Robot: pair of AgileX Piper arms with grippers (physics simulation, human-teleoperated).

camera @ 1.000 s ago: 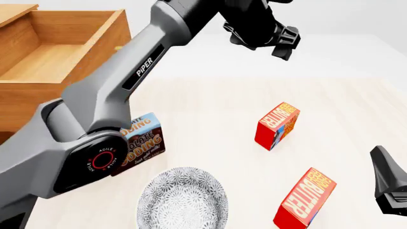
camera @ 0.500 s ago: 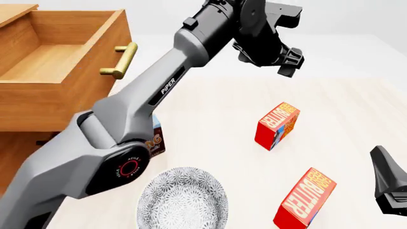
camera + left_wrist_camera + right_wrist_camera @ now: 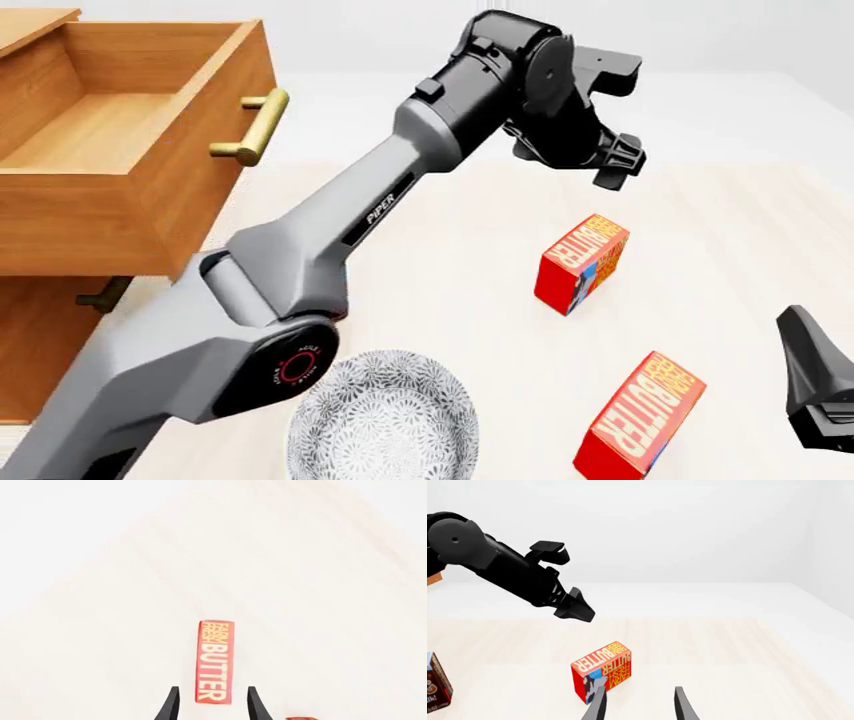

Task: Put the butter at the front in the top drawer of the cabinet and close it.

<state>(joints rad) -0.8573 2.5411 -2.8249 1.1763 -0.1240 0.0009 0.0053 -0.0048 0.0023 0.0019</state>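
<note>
Two red butter boxes stand upright on the table: one near the front edge, the other farther back. My left gripper hangs open above and just beyond the farther box. In the left wrist view that box's lettered top lies in line with the gap between the open fingers. The cabinet stands at the left, and its top drawer is pulled out, showing a bare wooden inside. My right gripper is open and holds nothing, low at the right edge.
A patterned grey bowl sits at the front centre. A chocolate pudding box shows in the right wrist view but is hidden behind the left arm in the front view. Brass handles stick out from the top drawer and the lower drawer.
The left arm has swung rightward and down, bringing its gripper over the farther butter box. It uncovered the drawer handle and now hides the pudding box. The right gripper has not moved.
</note>
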